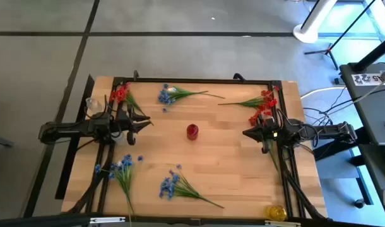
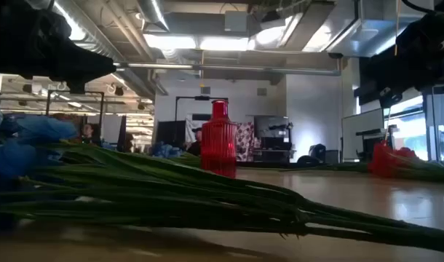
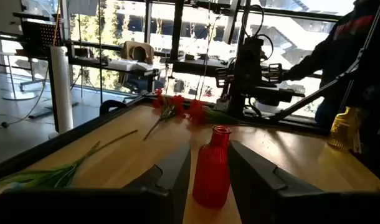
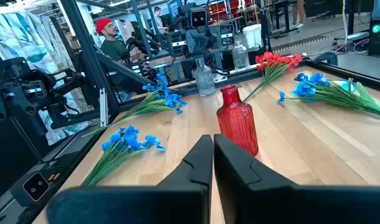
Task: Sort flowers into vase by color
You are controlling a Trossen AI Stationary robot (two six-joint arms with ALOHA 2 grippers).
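Note:
A red ribbed vase (image 1: 192, 131) stands upright mid-table, also in the low view (image 2: 219, 140). Flower sprigs lie flat on the wood: red ones at the far left (image 1: 120, 93) and far right (image 1: 265, 104), blue ones at the far middle (image 1: 167, 96), near left (image 1: 120, 167) and near middle (image 1: 170, 185). My left gripper (image 1: 145, 124) hovers left of the vase, open, and its wrist view shows the vase (image 3: 213, 165) ahead between its fingers, untouched. My right gripper (image 1: 246, 133) hovers right of the vase, shut (image 4: 213, 155), with the vase (image 4: 237, 121) just ahead.
A clear vase (image 4: 204, 79) stands at the table's far left corner and a yellow vase (image 1: 276, 213) at the near right corner. A black frame rims the table's edges. A person in a red cap (image 4: 106, 28) sits beyond the table's left side. Bare wood surrounds the red vase.

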